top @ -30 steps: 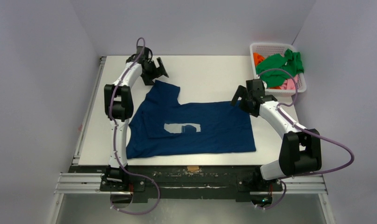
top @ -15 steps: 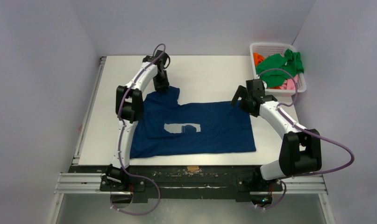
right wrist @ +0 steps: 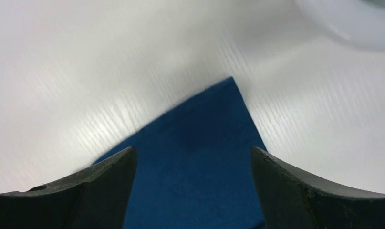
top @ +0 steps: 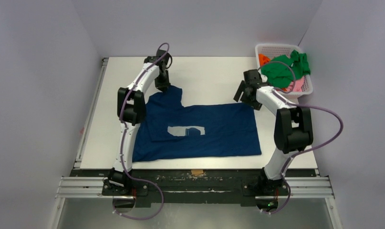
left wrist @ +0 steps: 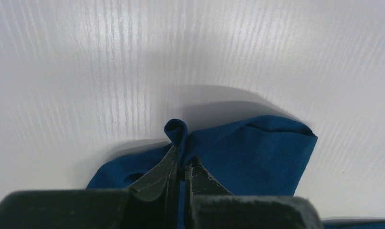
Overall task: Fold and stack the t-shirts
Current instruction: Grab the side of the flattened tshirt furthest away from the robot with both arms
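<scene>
Top view, left gripper: your left gripper is down on the far-left sleeve of the navy t-shirt; this view does not show how its fingers stand.
Top view, right gripper: your right gripper is over the shirt's far-right corner, with its fingers apart.
Top view, navy t-shirt: it lies spread on the table, reaching from one gripper to the other and back toward the bases, with its pale print facing up.
Top view, other shirts: a green t-shirt, an orange t-shirt and a pink t-shirt are heaped in the white basket, just right of and beyond your right gripper.
Left wrist, gripper: the fingers are pressed together, pinching a raised fold of navy cloth. A small curl of cloth pokes out just past the tips.
Left wrist, shirt: the rest of the sleeve lies to the right of the fingers, with bare table ahead.
Right wrist, gripper: the fingers are spread wide and grip nothing.
Right wrist, shirt: the navy corner sits in the gap between the fingers, its tip pointing ahead of them. There is bare table on both sides.
Right wrist, basket: a blurred white rim shows ahead and to the right.
</scene>
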Robot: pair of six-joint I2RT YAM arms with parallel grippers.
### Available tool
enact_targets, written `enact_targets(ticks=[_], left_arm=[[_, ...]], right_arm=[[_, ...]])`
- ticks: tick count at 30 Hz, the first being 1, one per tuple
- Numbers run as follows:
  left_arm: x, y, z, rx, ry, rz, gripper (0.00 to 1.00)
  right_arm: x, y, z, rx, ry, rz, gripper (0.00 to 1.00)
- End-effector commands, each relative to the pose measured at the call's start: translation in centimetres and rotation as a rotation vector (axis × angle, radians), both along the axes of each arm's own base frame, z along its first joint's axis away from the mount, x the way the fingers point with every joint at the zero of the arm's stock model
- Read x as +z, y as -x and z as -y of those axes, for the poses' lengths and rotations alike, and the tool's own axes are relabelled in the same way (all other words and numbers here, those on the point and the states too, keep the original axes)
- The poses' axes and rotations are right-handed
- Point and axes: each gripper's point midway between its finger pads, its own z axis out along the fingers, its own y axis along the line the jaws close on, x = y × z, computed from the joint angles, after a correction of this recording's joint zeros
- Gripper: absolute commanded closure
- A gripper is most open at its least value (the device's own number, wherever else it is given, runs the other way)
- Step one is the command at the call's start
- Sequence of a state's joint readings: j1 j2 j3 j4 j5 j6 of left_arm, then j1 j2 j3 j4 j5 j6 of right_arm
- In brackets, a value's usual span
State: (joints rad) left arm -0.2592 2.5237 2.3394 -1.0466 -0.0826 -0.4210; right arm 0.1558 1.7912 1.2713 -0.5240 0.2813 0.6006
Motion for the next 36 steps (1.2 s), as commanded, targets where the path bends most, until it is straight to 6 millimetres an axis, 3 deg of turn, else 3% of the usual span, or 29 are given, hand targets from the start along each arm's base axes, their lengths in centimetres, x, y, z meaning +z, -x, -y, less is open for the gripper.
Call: enact_targets(ticks=[1, 5, 12, 15, 18, 20, 24, 30, 36], left_arm=[[6.4, -1.6, 1.6, -0.152, -0.003, 0.184, 1.0], [8.0, -0.1, 1.5, -0.203, -0.036, 0.204, 1.0], [9.4, 2.2, 2.1, -0.246, -0.011, 0.217, 1.0], [9.5, 3.2, 2.0, -0.263, -0.019, 0.214, 1.0], [9.5, 4.3, 1.8, -0.274, -0.028, 0.211, 1.0], [9.7, 4.9, 1.6, -0.289, -0.029, 0.226, 1.0], [10.7, 6.3, 1.8, -0.327, -0.023, 0.265, 1.0], [12.3, 9.1, 2.4, -0.385, -0.006, 0.339, 1.0], [11.6, 13.4, 1.9, -0.428, -0.027, 0.366, 1.0]], right_arm=[[1.4, -3.1, 3.0, -0.155, 0.142, 0.0, 0.15], [-0.3, -4.3, 3.4, -0.192, 0.164, -0.058, 0.18], [-2.2, -3.6, 3.9, -0.208, 0.203, -0.129, 0.25], [-2.7, -2.9, 3.7, -0.202, 0.188, -0.138, 0.36], [-2.9, -2.5, 3.6, -0.192, 0.177, -0.135, 0.58], [-2.5, -2.7, 3.6, -0.184, 0.177, -0.122, 0.76], [-0.8, -3.8, 3.0, -0.122, 0.161, -0.074, 0.89], [2.0, -2.7, 1.6, -0.044, 0.141, 0.007, 0.98], [3.2, 0.7, 0.4, 0.023, 0.085, 0.053, 1.0]])
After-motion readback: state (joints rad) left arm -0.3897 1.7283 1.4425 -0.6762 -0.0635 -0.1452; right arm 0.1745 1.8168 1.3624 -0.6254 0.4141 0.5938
